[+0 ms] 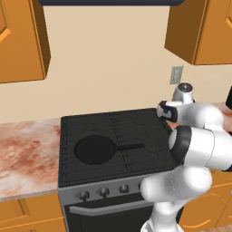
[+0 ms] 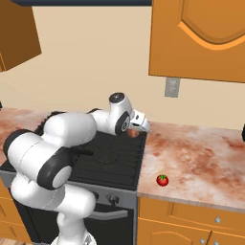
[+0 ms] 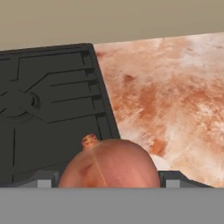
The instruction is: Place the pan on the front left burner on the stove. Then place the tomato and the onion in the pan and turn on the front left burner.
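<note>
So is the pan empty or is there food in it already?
Empty. The pan sits on the stove with nothing inside; the tomato lies on the counter, and the onion is between the gripper fingers.

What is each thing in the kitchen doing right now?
Flat black frying pan: sitting on the front left burner of the black stove, empty.
Round brownish-pink onion: gripped between the fingers.
Small red tomato: lying on the marbled counter, untouched.
Front left burner: no flame showing.
</note>
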Motion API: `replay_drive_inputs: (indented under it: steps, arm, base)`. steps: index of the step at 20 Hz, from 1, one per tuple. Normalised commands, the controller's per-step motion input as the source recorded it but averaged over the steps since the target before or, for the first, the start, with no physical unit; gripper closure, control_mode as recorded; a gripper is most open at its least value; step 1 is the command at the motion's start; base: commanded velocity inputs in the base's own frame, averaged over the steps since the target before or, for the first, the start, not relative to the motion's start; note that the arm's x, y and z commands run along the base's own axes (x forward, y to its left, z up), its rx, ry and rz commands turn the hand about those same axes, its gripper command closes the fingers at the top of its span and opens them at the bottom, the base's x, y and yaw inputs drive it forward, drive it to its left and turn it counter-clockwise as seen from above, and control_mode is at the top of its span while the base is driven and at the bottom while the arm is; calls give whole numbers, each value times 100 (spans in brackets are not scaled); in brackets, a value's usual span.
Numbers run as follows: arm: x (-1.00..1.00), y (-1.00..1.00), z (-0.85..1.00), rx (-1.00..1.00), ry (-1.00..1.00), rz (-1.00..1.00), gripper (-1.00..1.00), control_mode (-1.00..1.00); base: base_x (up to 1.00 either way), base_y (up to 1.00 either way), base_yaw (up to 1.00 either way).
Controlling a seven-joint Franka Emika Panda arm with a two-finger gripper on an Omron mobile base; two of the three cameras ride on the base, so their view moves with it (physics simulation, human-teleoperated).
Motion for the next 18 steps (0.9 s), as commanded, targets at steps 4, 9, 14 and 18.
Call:
replay_drive_inputs:
  steps: [4,9,14,18]
  arm:
    - [-14,52,30,0,1,8,100,-100]
    - [-20,52,23,0,4,8,100,-100]
    - [-17,53,15,0,5,10,100,-100]
    - [-15,54,12,0,4,10,100,-100]
  base:
    - [0,0,0]
    - [0,0,0]
    - [0,0,0]
    - [0,0,0]
